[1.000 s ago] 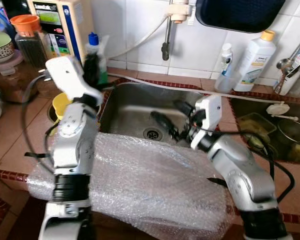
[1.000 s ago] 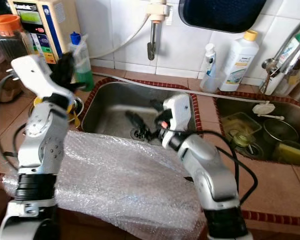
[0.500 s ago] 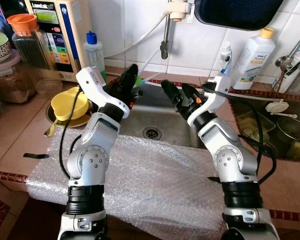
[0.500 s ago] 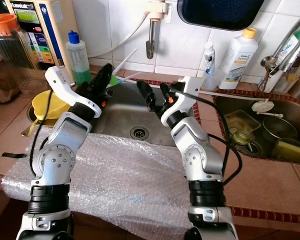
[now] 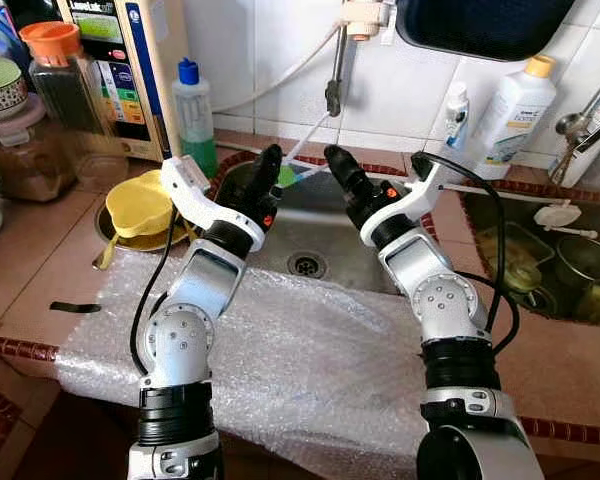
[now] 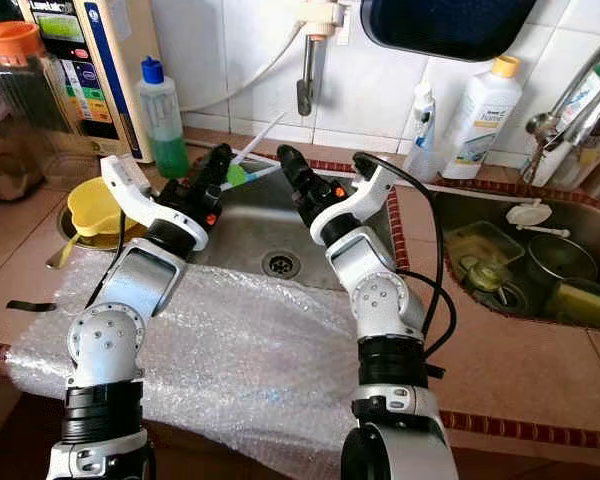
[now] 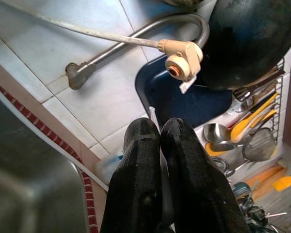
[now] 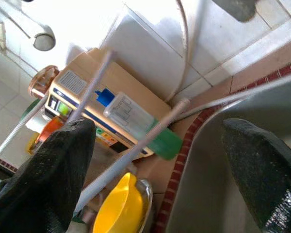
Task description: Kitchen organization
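Pinched in the narrow-closed fingers (image 7: 140,160) of the left gripper (image 5: 270,158): a thin white plastic stick with a green end (image 6: 258,137), raised over the far edge of the stainless steel sink (image 5: 270,245) and slanting up toward the tiled wall. Right gripper (image 5: 340,172) lifted just beside it, fingers (image 8: 58,165) spread wide, the stick crossing the gap between them without touching.

Probably very light, slender and a little springy, smooth enough to twist or slip in a pinch. Best taken near the green end, where thicker, or at mid-length for balance; gentle pressure only, to avoid bending it.

Draped across the near edge of the terracotta tiled counter (image 5: 40,260) and the sink's front rim: a clear bubble-wrap sheet (image 5: 310,350).
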